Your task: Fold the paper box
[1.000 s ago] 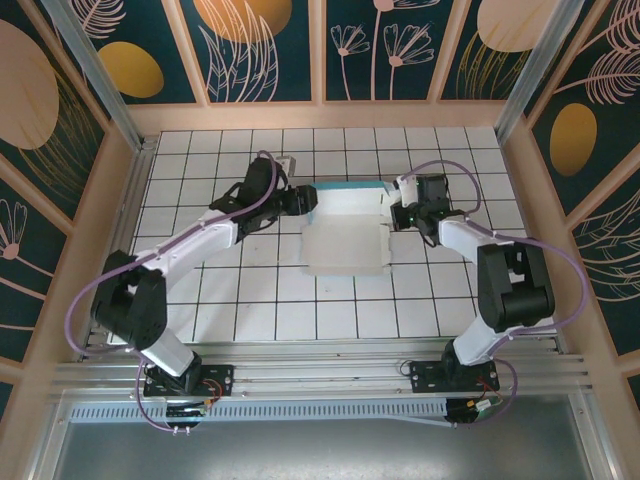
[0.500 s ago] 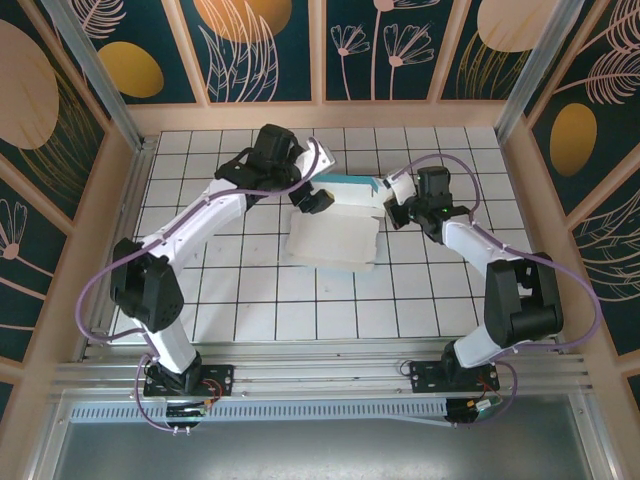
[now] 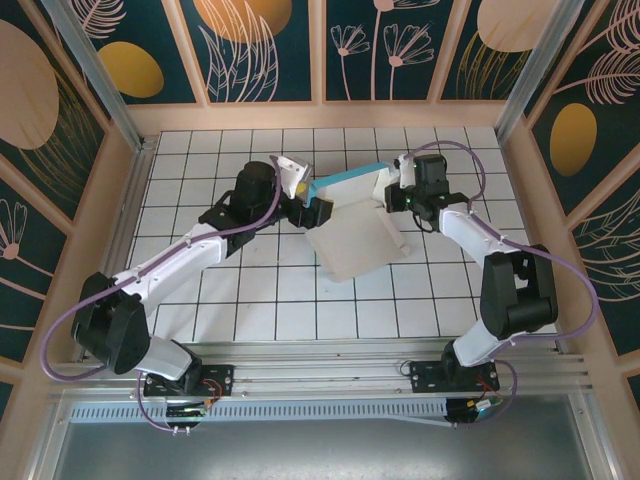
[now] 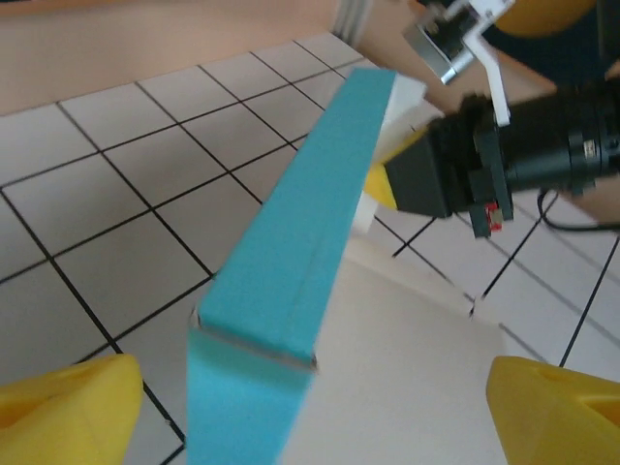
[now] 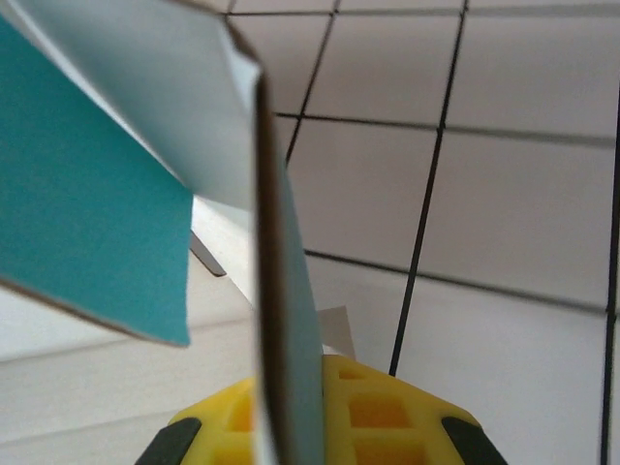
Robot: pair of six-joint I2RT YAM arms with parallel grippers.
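Note:
The paper box (image 3: 360, 240) hangs tilted above the tiles, pale whitish-grey face up. A turquoise flap (image 3: 348, 177) stands along its far edge. My right gripper (image 3: 392, 190) is shut on the box's right end. In the right wrist view its yellow pads (image 5: 387, 412) pinch a thin upright flap (image 5: 281, 320). My left gripper (image 3: 312, 205) is open at the box's left end. In the left wrist view its yellow fingertips (image 4: 68, 407) stand wide apart. The turquoise strip (image 4: 300, 242) and the pale sheet (image 4: 407, 368) lie between them untouched.
The white tiled floor (image 3: 250, 300) is walled by a wooden frame (image 3: 320, 115) at the back and both sides. Both arm bases stand on the metal rail (image 3: 320, 375) at the near edge. From the left wrist, the right gripper's black body (image 4: 465, 165) shows beyond the box.
The left gripper has opened wider at the box's left end. The right gripper has raised its end, and the box has swung from flat to tilted, its near corner turning right.

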